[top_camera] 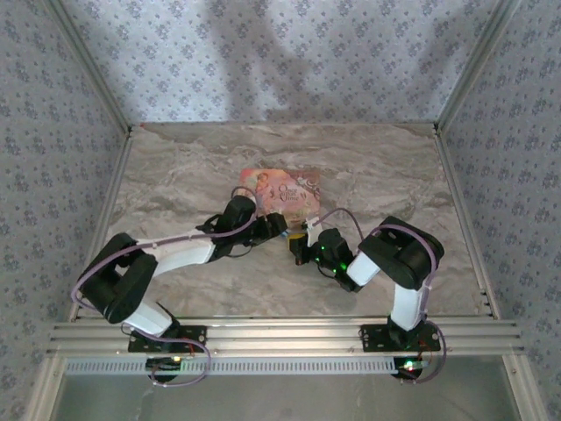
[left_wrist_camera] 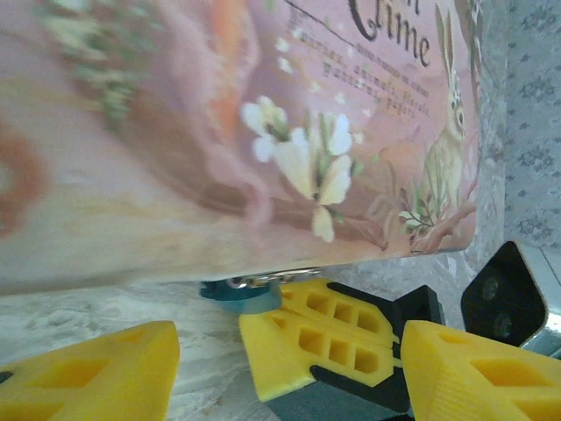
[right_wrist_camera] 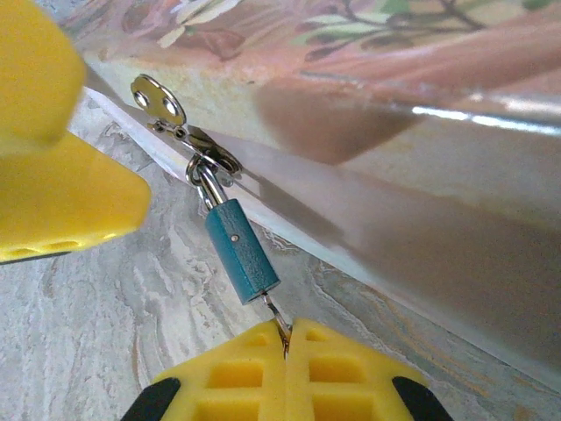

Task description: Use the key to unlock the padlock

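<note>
The padlock, a small blue body with a silvery shackle, hangs from the metal clasp on the pink box. The thin key sticks out of the padlock's lower end. My right gripper is shut on the key, its yellow pads pressed together. In the left wrist view the padlock sits under the box edge, with the right gripper's fingers just below it. My left gripper is open, its fingers spread on either side of them and holding nothing. From above, both grippers meet at the box's near edge.
The flat illustrated pink box lies mid-table on the marble top. Patterned walls and aluminium posts close in three sides. One left-gripper finger stands close to the left of the padlock.
</note>
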Motion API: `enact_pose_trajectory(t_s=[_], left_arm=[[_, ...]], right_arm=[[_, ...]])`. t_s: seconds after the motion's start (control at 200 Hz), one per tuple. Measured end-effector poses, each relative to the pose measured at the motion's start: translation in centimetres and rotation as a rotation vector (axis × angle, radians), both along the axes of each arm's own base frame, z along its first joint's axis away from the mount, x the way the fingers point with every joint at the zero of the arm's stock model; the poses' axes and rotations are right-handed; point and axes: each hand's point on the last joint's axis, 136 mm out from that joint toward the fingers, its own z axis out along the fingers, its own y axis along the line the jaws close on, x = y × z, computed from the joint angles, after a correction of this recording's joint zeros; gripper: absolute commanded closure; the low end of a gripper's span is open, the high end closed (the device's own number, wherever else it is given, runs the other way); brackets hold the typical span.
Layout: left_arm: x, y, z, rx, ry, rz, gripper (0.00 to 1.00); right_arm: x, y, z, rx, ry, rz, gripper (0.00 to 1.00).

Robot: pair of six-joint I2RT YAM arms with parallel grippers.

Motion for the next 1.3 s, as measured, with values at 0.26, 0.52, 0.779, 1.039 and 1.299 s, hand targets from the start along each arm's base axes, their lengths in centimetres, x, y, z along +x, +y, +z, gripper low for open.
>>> enact_pose_trajectory(t_s=[0.26,0.52,0.779,1.039,1.299], left_arm=[[-1.0,1.7,-2.0,-0.044,0.015,0.050,0.38],[-0.1,0.9,-1.1,-0.123,-0.020,0.071,0.43],[0.2,0.7,-1.6,-0.146,-0.002,0.091,0.44],[0.1,0.6,-1.7,-0.166,0.021,0.111,0.45],[0.4,0.5,-1.6,-0.188,0.026,0.141,0.48]], right_arm=[[-0.4,0.5,0.3,0.051,0.049,0.014,1.00],[-0.7,0.9,1.3,0.092,0.086,0.021,1.00],[-0.7,1.6,1.6,0.128,0.140,0.034,1.00],[-0.7,2.1,1.8,0.145,0.167,0.042,1.00],[-0.8,2.2,1.9,0.164,0.200,0.034,1.00]])
